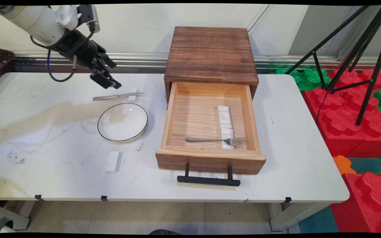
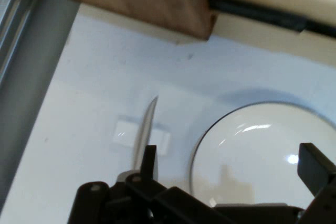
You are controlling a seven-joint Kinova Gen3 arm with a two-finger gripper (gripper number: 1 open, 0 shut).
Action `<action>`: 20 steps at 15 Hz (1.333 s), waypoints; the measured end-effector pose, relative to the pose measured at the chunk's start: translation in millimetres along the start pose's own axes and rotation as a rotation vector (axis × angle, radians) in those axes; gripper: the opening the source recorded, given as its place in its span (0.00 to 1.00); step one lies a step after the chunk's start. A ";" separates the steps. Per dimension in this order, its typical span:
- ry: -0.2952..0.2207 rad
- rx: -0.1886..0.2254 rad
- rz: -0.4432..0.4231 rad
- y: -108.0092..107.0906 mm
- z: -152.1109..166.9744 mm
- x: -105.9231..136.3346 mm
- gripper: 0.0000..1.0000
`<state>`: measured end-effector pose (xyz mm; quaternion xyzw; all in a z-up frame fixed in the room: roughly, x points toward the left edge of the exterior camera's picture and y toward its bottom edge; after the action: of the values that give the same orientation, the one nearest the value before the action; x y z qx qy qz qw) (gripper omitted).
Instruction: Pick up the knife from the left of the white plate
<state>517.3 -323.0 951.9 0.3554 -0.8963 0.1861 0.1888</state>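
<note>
The gripper [image 1: 106, 80] hangs with its fingers spread apart, holding nothing. Just below it a table knife [image 1: 117, 96] lies with its blade on a small white rest [image 1: 132, 94]. Beyond that sits a round white plate [image 1: 123, 122] (dark-rimmed). Farther off, an open wooden drawer [image 1: 210, 155] holds a fork [image 1: 215, 140].

The plate [image 1: 122, 122] was white with a thin black rim. The cabinet [image 1: 211, 54] was dark brown with wood grain, its drawer [image 1: 210, 157] pale wood. At three o'clock the foam blocks [image 1: 349, 109] were red and green.
</note>
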 end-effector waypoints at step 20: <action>-0.176 -0.039 0.155 -101.8 42.9 -26.1 1.00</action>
<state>598.1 -397.2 923.0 0.2962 -0.9377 0.1507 0.1015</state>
